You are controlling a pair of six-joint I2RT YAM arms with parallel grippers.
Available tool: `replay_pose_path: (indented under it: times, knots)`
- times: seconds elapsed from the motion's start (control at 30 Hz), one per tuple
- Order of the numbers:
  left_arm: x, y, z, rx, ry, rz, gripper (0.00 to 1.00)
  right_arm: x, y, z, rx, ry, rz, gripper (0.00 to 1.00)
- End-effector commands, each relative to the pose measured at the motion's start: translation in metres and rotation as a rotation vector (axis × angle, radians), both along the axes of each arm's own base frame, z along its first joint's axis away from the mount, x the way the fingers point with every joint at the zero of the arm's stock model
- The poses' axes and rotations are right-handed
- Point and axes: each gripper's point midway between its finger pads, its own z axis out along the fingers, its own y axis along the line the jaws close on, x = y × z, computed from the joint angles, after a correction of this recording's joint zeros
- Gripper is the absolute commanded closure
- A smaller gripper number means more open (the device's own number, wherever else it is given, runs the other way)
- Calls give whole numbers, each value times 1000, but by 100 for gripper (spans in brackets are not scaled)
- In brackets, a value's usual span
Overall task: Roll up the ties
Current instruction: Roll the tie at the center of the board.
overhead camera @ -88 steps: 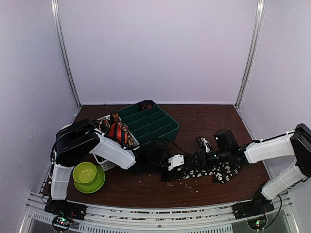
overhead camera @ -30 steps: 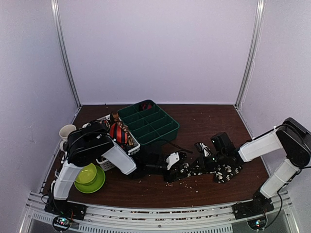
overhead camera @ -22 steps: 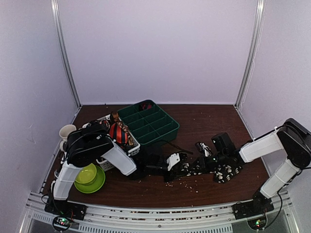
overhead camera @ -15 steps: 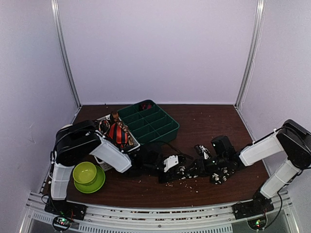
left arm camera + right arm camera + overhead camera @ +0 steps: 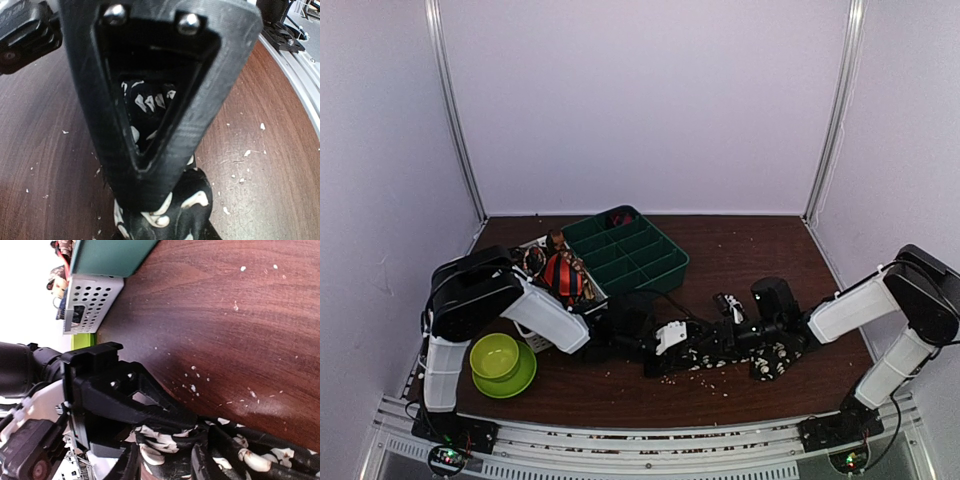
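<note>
A black tie with cream spots (image 5: 775, 358) lies bunched across the middle of the brown table. My left gripper (image 5: 688, 346) is shut on its left end. In the left wrist view one broad black finger (image 5: 150, 150) fills the frame, with spotted fabric (image 5: 172, 207) pinched under its tip. My right gripper (image 5: 728, 342) meets it from the right. Its two fingertips (image 5: 129, 466) stand apart at the bottom of the right wrist view, straddling a fold of the tie (image 5: 160, 445). A red-and-black striped tie (image 5: 563, 272) and a brown patterned one (image 5: 558, 243) sit in the white basket.
A green divided tray (image 5: 625, 252) stands behind the grippers, beside the white perforated basket (image 5: 542, 340). A lime bowl (image 5: 497, 358) on a plate sits at the front left. Pale crumbs dot the wood around the tie. The enclosure walls close in on three sides.
The left jaws have closed on the tie's end and the right jaws have narrowed. Both grippers and the bunched tie have shifted slightly left.
</note>
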Motion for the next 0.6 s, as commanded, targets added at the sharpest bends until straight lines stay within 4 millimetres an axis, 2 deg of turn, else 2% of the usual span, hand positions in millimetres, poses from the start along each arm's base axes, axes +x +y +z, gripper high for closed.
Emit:
replay_pose_path:
  times: [0.0,0.2,0.27,0.33,0.43,0.57]
  knots:
    - [-7,21,-35,140,55,5,79,1,5,-8,-58,1,23,70]
    - [-5,22,-35,140,60,10,77,-1,-3,-24,-144,5,43,99]
    - [-3,22,-35,137,64,15,74,-2,-6,-29,-167,7,46,100]
    - [0,21,-29,121,58,29,62,-3,-11,-34,-193,5,43,100]
    - [0,20,-6,17,42,45,45,-4,-23,-45,-259,-5,37,100]
    - [1,14,12,-91,60,67,37,-5,-41,-61,-354,-14,22,100]
